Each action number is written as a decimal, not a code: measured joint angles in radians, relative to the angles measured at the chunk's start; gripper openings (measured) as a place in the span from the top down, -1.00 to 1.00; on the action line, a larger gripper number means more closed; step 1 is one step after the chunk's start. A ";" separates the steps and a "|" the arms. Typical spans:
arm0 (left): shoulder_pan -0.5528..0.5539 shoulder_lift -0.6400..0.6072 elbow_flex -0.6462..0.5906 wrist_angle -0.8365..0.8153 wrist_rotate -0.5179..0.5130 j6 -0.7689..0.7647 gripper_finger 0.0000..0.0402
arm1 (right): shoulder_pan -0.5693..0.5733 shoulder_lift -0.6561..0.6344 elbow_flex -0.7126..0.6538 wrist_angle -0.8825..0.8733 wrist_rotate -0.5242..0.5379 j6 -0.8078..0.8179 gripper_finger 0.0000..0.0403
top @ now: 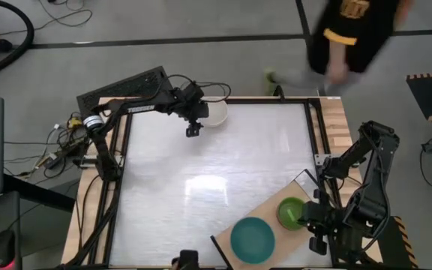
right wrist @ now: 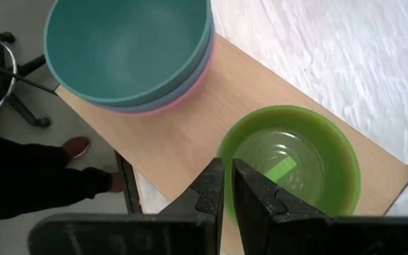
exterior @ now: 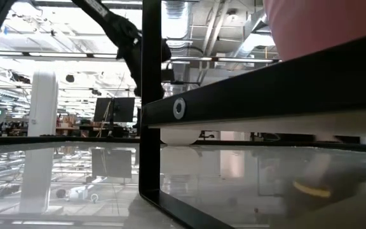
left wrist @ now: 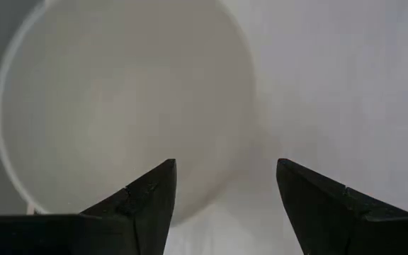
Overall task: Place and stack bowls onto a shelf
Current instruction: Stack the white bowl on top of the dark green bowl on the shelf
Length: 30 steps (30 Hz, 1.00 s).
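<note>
A cream-white bowl [top: 216, 112] stands upright on the table at the far edge; it also shows in the low view [exterior: 180, 135]. My left gripper [top: 194, 129] is open above its rim [left wrist: 250, 142], one finger over the bowl and one over the table, touching nothing. The light-wood shelf [top: 265, 206] lies slantwise at the near right corner. On it stand a lime green bowl [top: 291, 212] and a stack with a dark teal bowl [top: 252, 239] on top, blue and pink bowls [right wrist: 183, 99] beneath. My right gripper [top: 306, 218] is nearly shut above the green bowl. The fingers point down from above. The bowl stands upright with its bottom on the shelf.
A black frame [top: 122, 172] runs round the table; its post [exterior: 150, 102] stands close in the low view. A person [top: 351, 30] is beyond the far edge. A dark trouser leg and shoe [right wrist: 76, 147] show on the floor beside the shelf's overhanging end.
</note>
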<state>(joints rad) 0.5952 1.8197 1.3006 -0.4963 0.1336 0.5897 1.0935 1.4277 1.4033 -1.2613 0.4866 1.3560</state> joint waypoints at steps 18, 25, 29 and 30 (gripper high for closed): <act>-0.025 0.095 0.003 -0.053 -0.196 0.021 0.97 | -0.026 0.000 0.000 -0.049 0.008 0.006 0.72; -0.101 -0.029 0.002 -0.187 -0.194 -0.022 1.00 | -0.065 0.000 0.000 -0.047 0.092 -0.033 0.72; -0.179 -0.183 0.002 -0.264 -0.111 -0.034 1.00 | -0.105 0.000 0.000 -0.043 0.209 -0.098 0.72; -0.202 -0.226 0.002 -0.280 -0.071 -0.040 1.00 | -0.120 -0.001 0.000 -0.038 0.225 -0.118 0.72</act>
<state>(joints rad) 0.3930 1.5936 1.3025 -0.7763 0.0629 0.5501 0.9737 1.4272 1.4033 -1.2990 0.7117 1.2379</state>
